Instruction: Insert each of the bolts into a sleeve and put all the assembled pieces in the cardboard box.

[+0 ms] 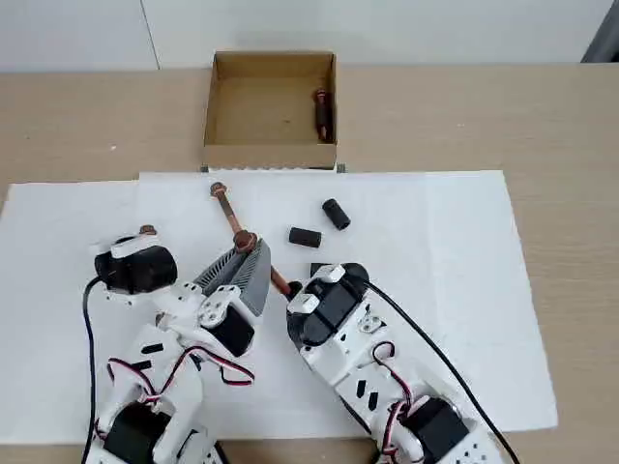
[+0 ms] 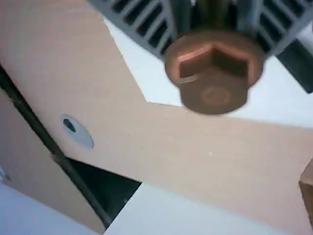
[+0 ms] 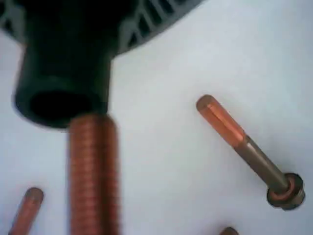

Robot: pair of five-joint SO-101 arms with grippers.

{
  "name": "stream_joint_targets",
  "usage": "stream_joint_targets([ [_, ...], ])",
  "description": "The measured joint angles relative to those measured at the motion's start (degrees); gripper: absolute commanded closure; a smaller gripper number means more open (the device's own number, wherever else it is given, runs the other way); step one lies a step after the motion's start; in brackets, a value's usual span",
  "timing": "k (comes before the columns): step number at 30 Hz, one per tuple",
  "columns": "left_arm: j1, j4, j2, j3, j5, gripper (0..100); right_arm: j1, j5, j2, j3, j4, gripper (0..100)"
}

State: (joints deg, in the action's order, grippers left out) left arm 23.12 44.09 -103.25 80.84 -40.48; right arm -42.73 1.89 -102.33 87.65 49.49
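Start at the left gripper (image 1: 242,263). Its grey ribbed jaws are clamped on the shank of the held bolt (image 2: 212,73), just below the head. The left wrist view shows that head as a copper-coloured hexagon on a round flange. From the jaws the threaded shank runs across to the right gripper (image 3: 73,24), which is closed around the black held sleeve (image 3: 58,93). In the right wrist view the thread tip sits against the lower rim of the sleeve's open mouth. You cannot tell whether it has entered the bore.

Both arms work over a white paper sheet (image 1: 455,290) laid on the wooden table (image 1: 542,116).

Just beyond the left gripper a loose bolt (image 1: 227,208) lies flat on the sheet, head pointing away from the arms. It is copper-coloured, with a smooth shank near the head. Another bolt head (image 1: 147,230) shows just beside the left arm's black housing. Farther out and toward the right arm's side lie two loose sleeves (image 1: 305,236), short black tubes near each other but apart. A third sleeve lies between them and the right gripper, which partly hides it.

At the far edge of the sheet sits the open cardboard box (image 1: 221,106). One assembled piece (image 1: 322,114) rests inside against its right wall.
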Motion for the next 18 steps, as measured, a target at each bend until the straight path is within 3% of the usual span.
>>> stream_joint_targets([
  [18,0.0,-2.5,0.0,0.6,0.0,99,-1.8,0.0,0.0,0.0,0.0,99.6],
])
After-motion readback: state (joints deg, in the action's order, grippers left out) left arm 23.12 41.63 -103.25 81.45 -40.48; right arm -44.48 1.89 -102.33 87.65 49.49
